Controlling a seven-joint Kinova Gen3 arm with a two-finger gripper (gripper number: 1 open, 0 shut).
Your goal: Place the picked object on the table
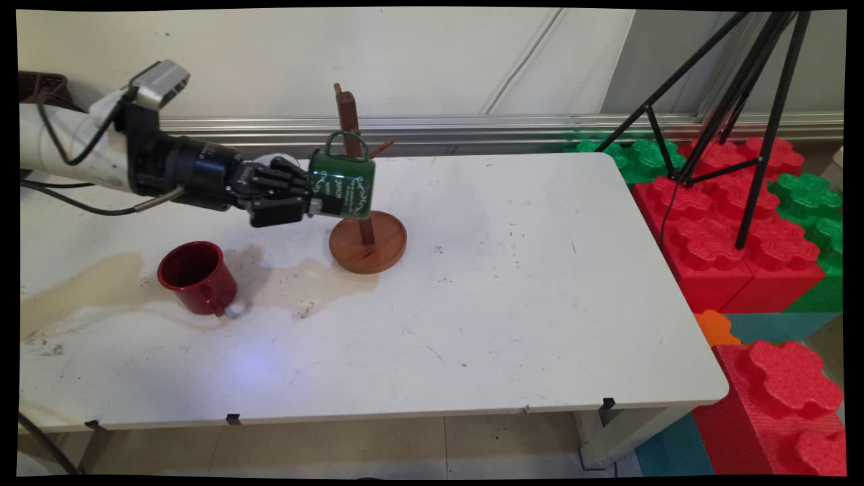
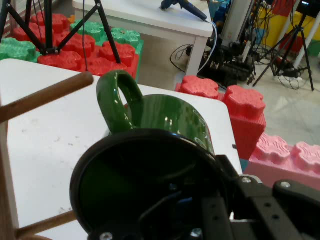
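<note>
The gripper [image 1: 317, 202] grips a green mug [image 1: 341, 183] by its rim. The mug is held on its side, mouth toward the table's [image 1: 540, 304] left edge, handle up, beside the rack [image 1: 364, 202]. A red mug [image 1: 196, 277] stands near the left edge.

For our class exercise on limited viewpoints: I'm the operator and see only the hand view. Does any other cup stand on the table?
Observer: Yes, a red mug stands upright on the table.
Operator: Is the green mug resting on anything?
Observer: No, the gripper holds the green mug in the air, by the wooden stand.
Operator: Is the table clean?
Observer: No, it has small dark marks.
</note>
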